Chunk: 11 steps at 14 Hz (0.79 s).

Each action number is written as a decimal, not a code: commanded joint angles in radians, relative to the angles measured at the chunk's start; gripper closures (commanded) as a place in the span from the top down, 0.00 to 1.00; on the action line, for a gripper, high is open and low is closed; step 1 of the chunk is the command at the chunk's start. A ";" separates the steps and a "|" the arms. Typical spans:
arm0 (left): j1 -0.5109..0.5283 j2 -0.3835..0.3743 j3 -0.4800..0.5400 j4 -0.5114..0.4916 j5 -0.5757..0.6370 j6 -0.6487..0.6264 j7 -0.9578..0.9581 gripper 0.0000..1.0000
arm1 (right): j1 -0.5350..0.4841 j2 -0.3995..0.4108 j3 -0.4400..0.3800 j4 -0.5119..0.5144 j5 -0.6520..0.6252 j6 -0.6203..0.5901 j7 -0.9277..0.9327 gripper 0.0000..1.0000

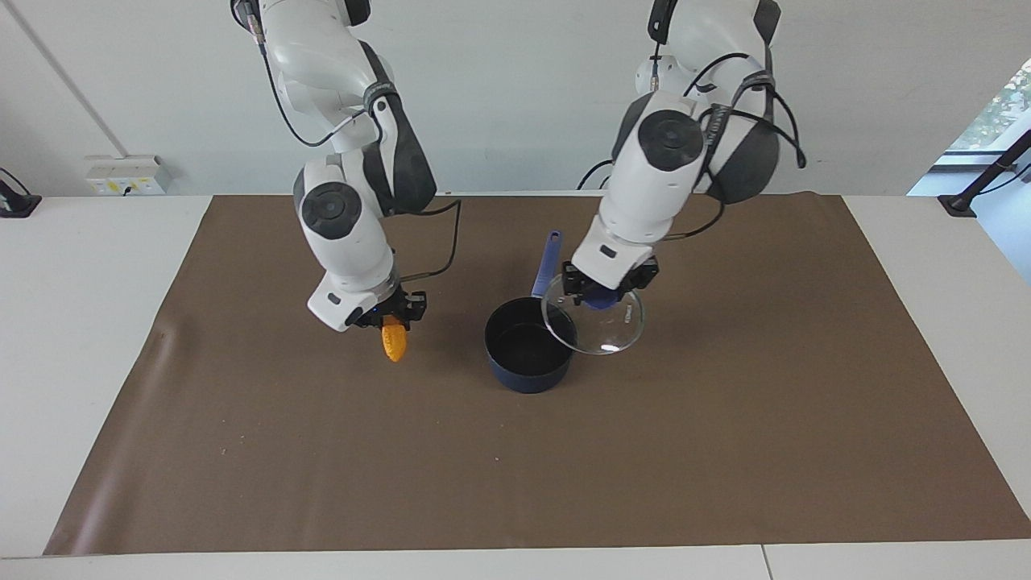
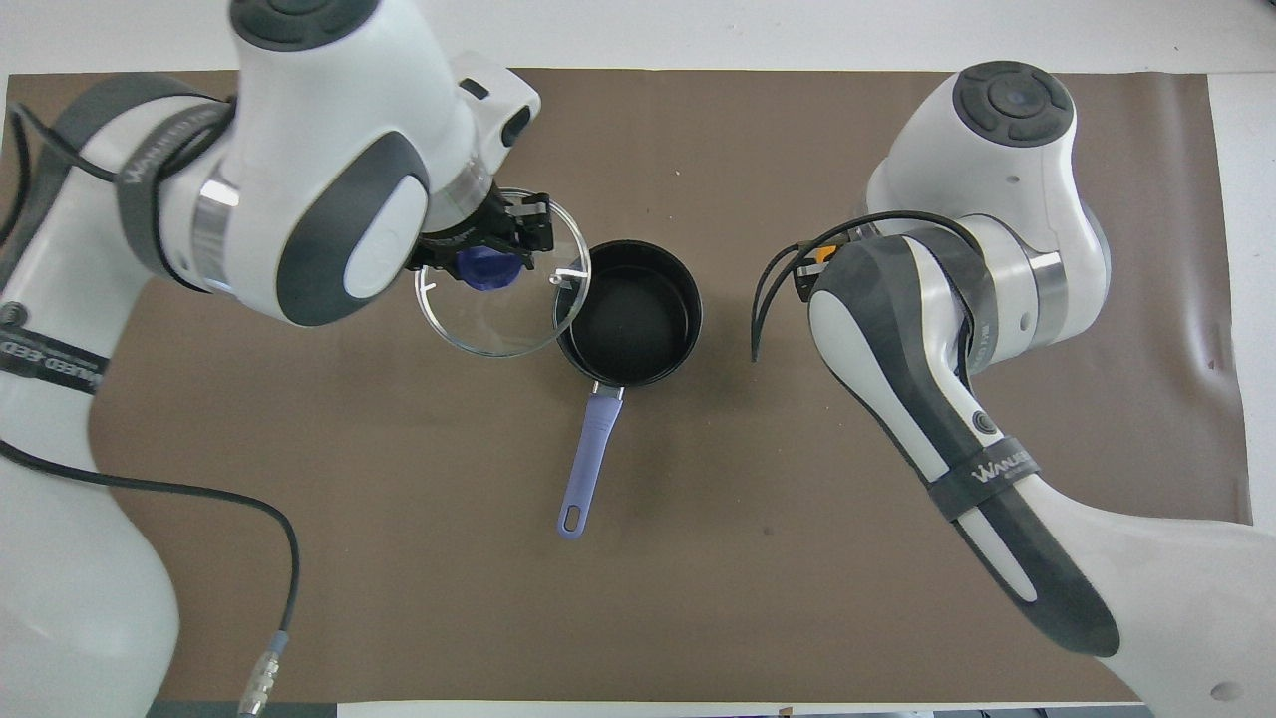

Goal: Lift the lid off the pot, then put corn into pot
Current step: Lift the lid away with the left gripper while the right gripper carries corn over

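Glass lid (image 1: 596, 324) hangs from the left gripper (image 1: 600, 300); right gripper (image 1: 392, 321) grips corn (image 1: 394, 341), hidden overhead.

A white table (image 1: 89, 322) carries a brown mat (image 1: 725, 451) over most of its top. A plain white wall (image 1: 515, 97) rises at the robots' end — a socket strip (image 1: 127, 175) low on it, a window (image 1: 995, 105) at one edge.

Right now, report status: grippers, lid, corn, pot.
Left gripper shut on lid, held up beside pot. Right gripper shut on corn, over mat. Pot open, nothing blocking.
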 commanded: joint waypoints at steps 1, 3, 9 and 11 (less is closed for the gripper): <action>0.163 -0.042 -0.010 -0.032 0.016 -0.063 0.158 0.00 | 0.098 0.113 0.003 0.204 -0.024 -0.055 0.119 0.00; 0.266 -0.066 -0.008 -0.096 0.032 -0.043 0.253 0.00 | 0.176 0.128 0.003 0.212 -0.024 0.014 0.229 0.00; 0.462 -0.238 -0.005 -0.569 0.079 0.303 0.508 0.00 | 0.273 0.159 0.003 0.065 -0.022 0.267 0.314 0.00; 0.507 -0.238 -0.007 -0.635 0.098 0.384 0.565 0.00 | 0.275 0.161 0.003 0.025 -0.022 0.331 0.314 0.00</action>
